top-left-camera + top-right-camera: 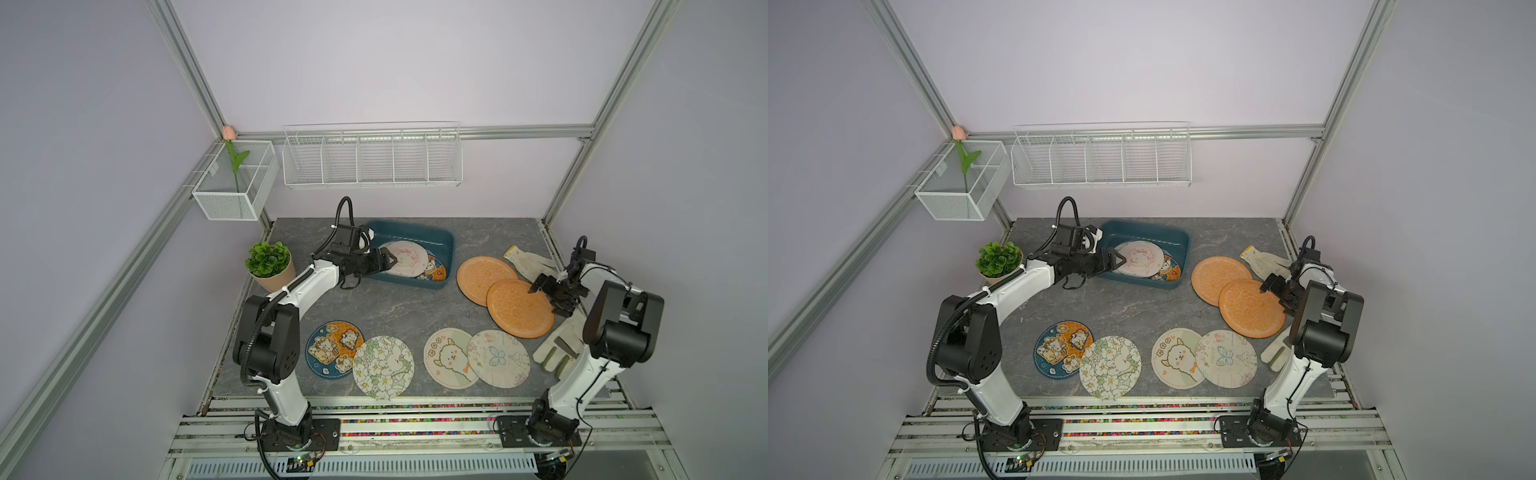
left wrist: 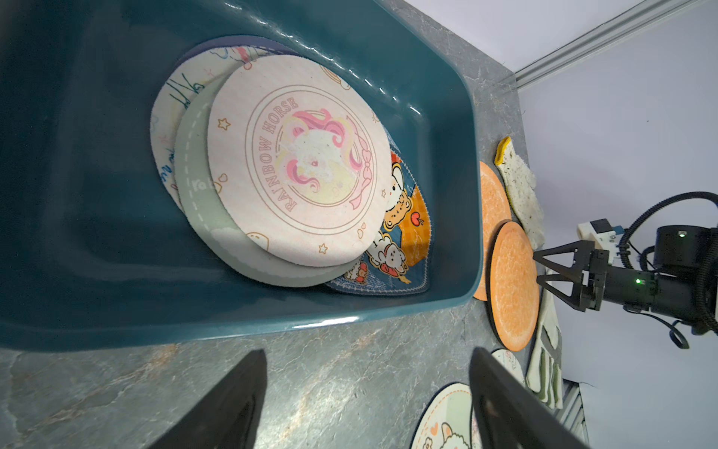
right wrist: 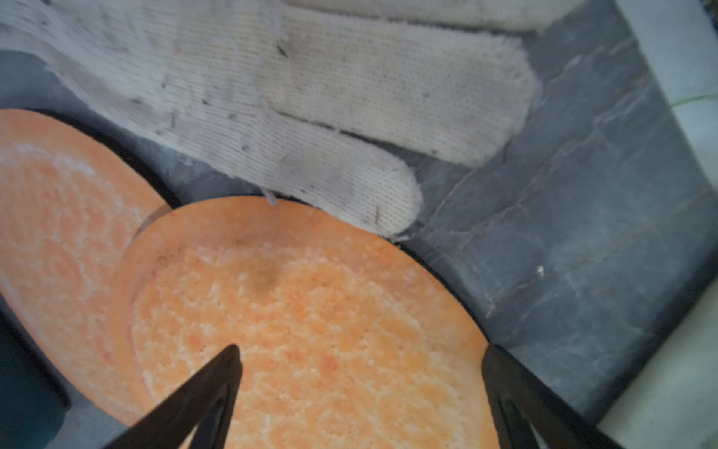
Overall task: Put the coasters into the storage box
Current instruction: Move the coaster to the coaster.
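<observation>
The teal storage box (image 1: 415, 226) (image 2: 447, 116) stands at the back and holds several stacked coasters, a pink horse one (image 1: 405, 259) (image 2: 299, 163) on top. My left gripper (image 1: 388, 259) (image 2: 368, 352) is open and empty at the box's near-left wall. Two orange coasters (image 1: 484, 276) (image 1: 519, 309) overlap to the right of the box. My right gripper (image 1: 544, 297) (image 3: 361, 350) is open over the right edge of the nearer orange coaster (image 3: 311, 311), holding nothing. Several printed coasters lie along the front, among them a floral one (image 1: 382, 365) and an alpaca one (image 1: 449, 357).
Off-white gloves (image 1: 528, 259) (image 1: 557, 349) lie on either side of the right gripper, one touching the orange coaster's rim (image 3: 330, 97). A potted plant (image 1: 270, 266) stands beside the left arm. White wire baskets (image 1: 372, 156) (image 1: 235, 183) hang on the back wall.
</observation>
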Tool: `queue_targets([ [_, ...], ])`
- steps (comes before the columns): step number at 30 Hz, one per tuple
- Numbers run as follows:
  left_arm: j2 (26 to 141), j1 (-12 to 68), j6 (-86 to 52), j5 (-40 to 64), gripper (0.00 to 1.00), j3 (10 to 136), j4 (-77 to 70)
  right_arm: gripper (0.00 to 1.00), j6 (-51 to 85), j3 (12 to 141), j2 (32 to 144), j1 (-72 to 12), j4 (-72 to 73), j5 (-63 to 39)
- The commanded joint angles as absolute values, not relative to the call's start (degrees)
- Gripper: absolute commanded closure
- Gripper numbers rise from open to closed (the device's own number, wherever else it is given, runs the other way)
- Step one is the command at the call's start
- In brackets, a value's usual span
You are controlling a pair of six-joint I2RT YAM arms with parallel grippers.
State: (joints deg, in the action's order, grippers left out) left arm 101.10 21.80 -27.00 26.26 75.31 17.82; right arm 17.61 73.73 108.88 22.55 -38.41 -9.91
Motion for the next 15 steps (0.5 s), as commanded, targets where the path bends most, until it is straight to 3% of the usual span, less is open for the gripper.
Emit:
queue_targets([
  [1, 99.4, 21.9, -28.3, 28.3, 0.18, 74.4, 16.3, 0.03, 14.7, 74.6, 111.3, 22.7, -38.3, -13.1],
  [15, 98.5, 21.9, -28.2, 29.5, 0.17, 73.2, 16.2, 0.03, 10.6, 75.5, 111.8, 23.4, -39.4, -7.9],
])
